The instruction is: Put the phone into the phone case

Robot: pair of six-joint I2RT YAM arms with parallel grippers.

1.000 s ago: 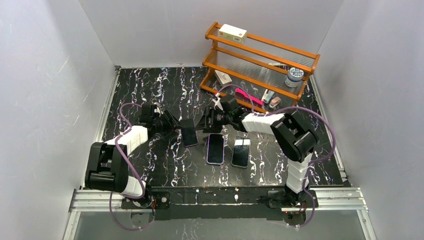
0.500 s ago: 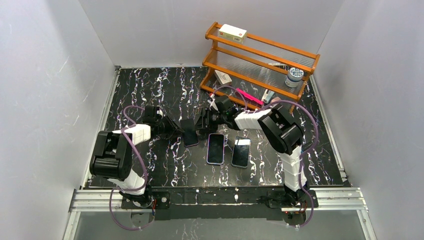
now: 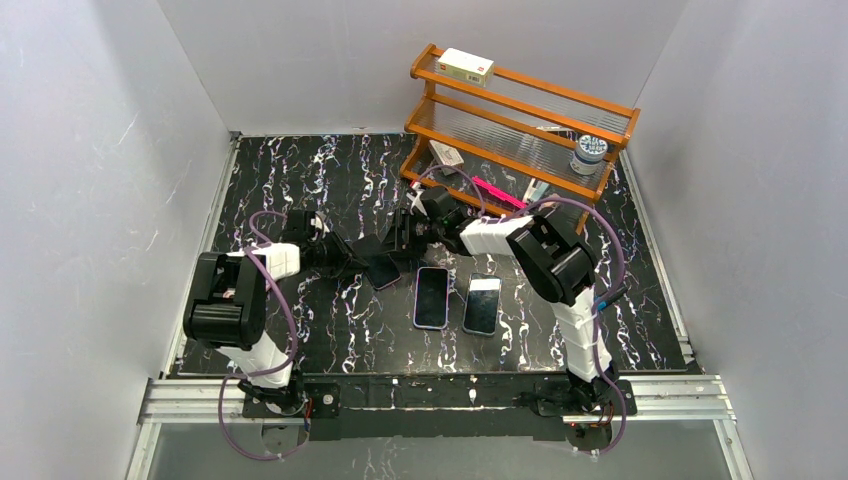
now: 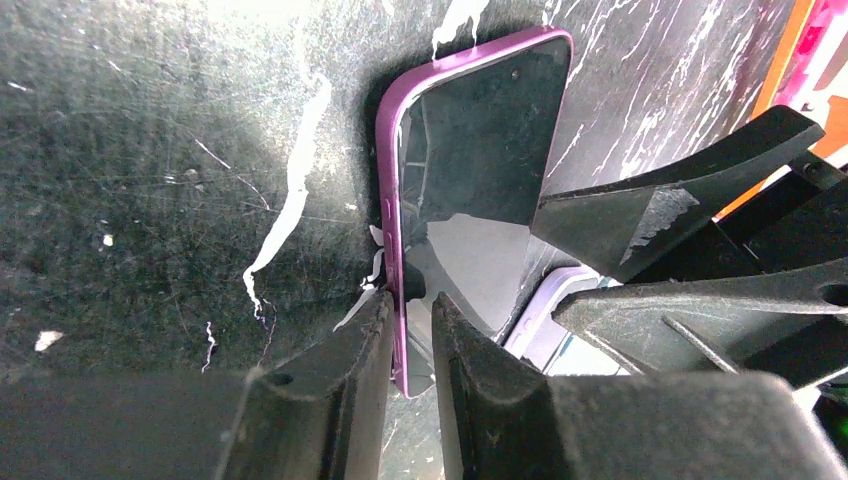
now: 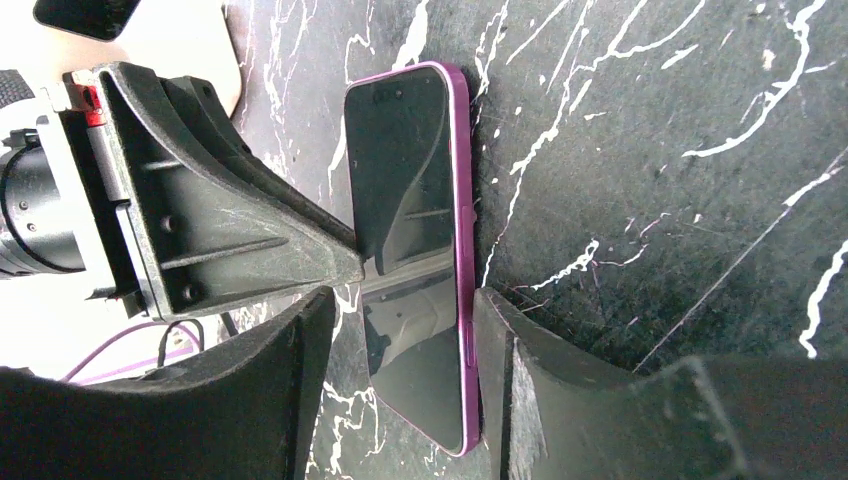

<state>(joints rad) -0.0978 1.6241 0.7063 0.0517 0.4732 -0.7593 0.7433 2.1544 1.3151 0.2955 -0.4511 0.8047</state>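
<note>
**Left jaws are slightly open at the phone's rim**

Since a second ago the left arm has lowered toward the table, and the left gripper has narrowed from a wide gape to a small gap. The right gripper has slid left over the phone, which has turned slightly.

The phone lies screen up on the table, left of centre, between the two grippers. The left gripper is slightly open at its purple rim at the left long edge. The right gripper straddles the phone's width, with one finger against the purple edge. It is not clamping the phone.

A second phone and a third phone lie flat side by side, just near and right of the first. A rack stands at the far right.
</note>
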